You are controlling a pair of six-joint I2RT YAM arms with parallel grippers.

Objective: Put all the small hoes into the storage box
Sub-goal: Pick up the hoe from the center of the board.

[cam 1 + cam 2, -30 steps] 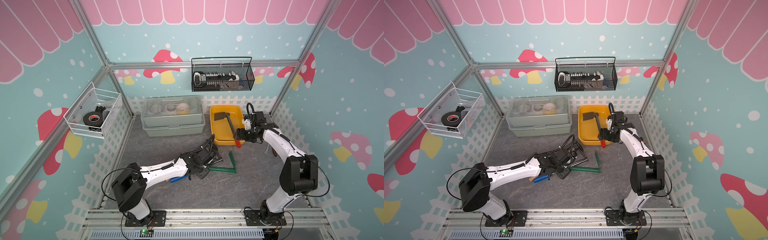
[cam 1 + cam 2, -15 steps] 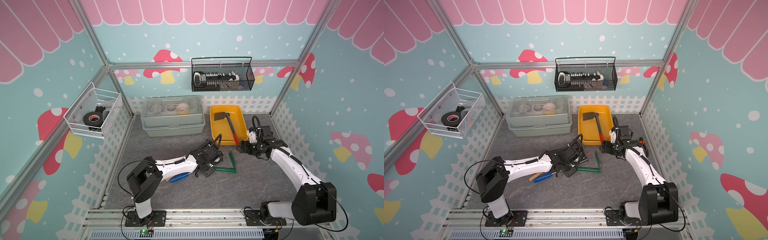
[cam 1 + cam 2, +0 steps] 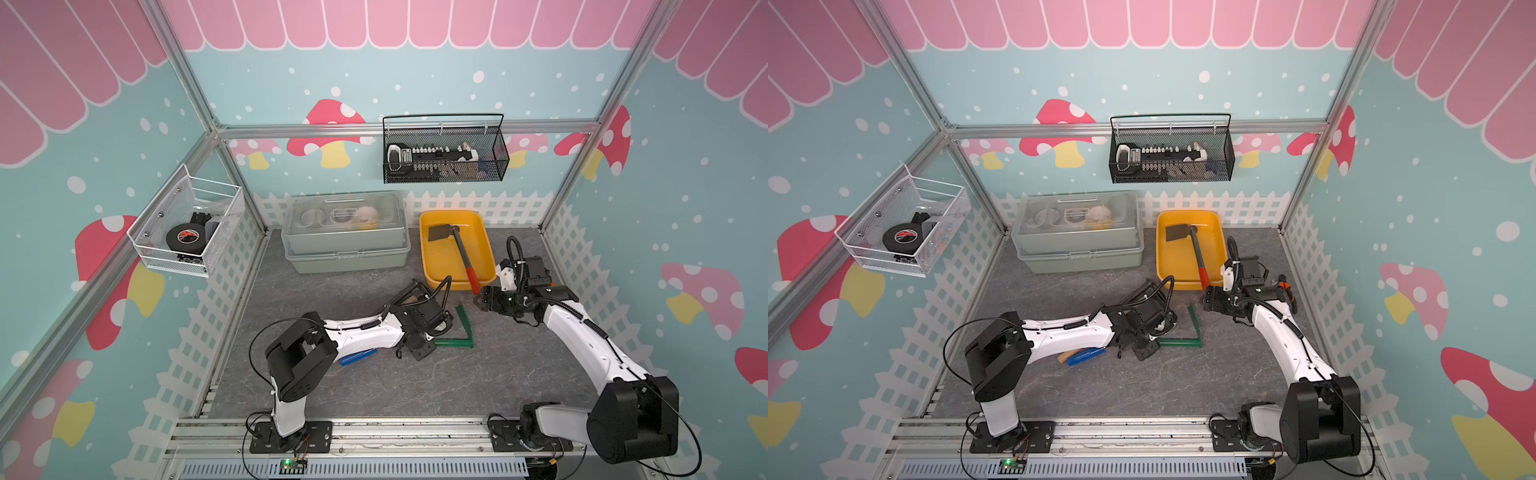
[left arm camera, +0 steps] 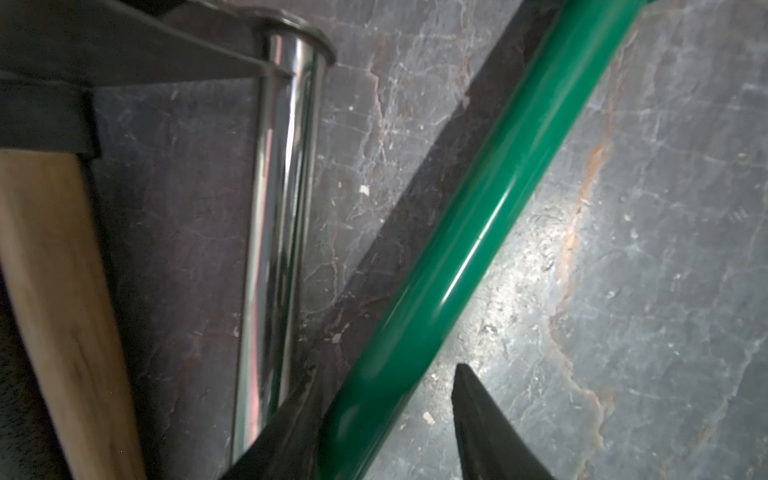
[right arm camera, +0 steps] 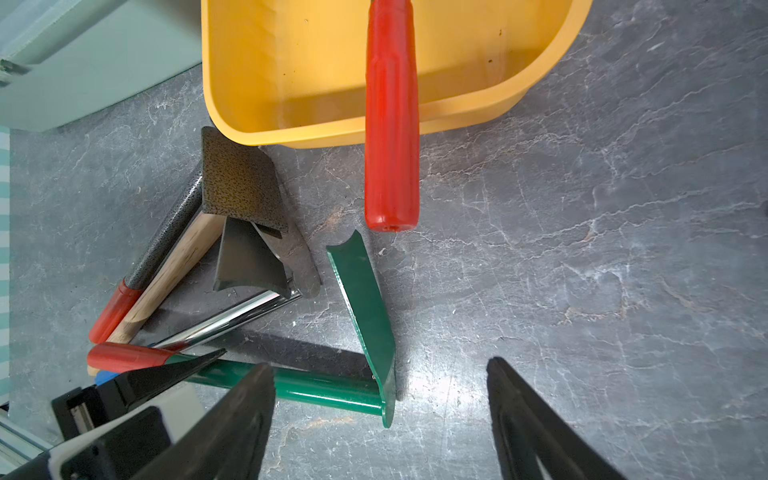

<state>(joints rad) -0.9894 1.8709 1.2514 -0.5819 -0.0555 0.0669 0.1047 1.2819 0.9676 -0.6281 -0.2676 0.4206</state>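
The small hoe [image 3: 461, 253] [image 3: 1196, 251], with a dark blade and a red grip [image 5: 390, 124], lies in the yellow storage box [image 3: 438, 266] [image 3: 1173, 259] [image 5: 291, 62]. Its grip sticks out over the near rim. My right gripper [image 3: 482, 298] [image 3: 1208, 300] [image 5: 380, 363] hangs open and empty just in front of that grip. My left gripper [image 3: 422, 350] [image 3: 1142, 349] [image 4: 385, 368] straddles the handle of a green hoe [image 3: 453, 343] [image 4: 478, 216] [image 5: 365, 307] on the floor. One finger touches the handle and the other stands apart from it.
A heap of other tools [image 5: 232, 232] with wooden, chrome and red-tipped handles lies by the left gripper. A blue-handled tool [image 3: 357, 356] lies under the left arm. A grey-green lidded case [image 3: 345, 237] stands left of the box. Wire baskets [image 3: 444, 153] [image 3: 187, 228] hang on the walls.
My right gripper has drawn back from the box toward the front, leaving the small hoe lying in it. The left jaws have narrowed around the green handle.
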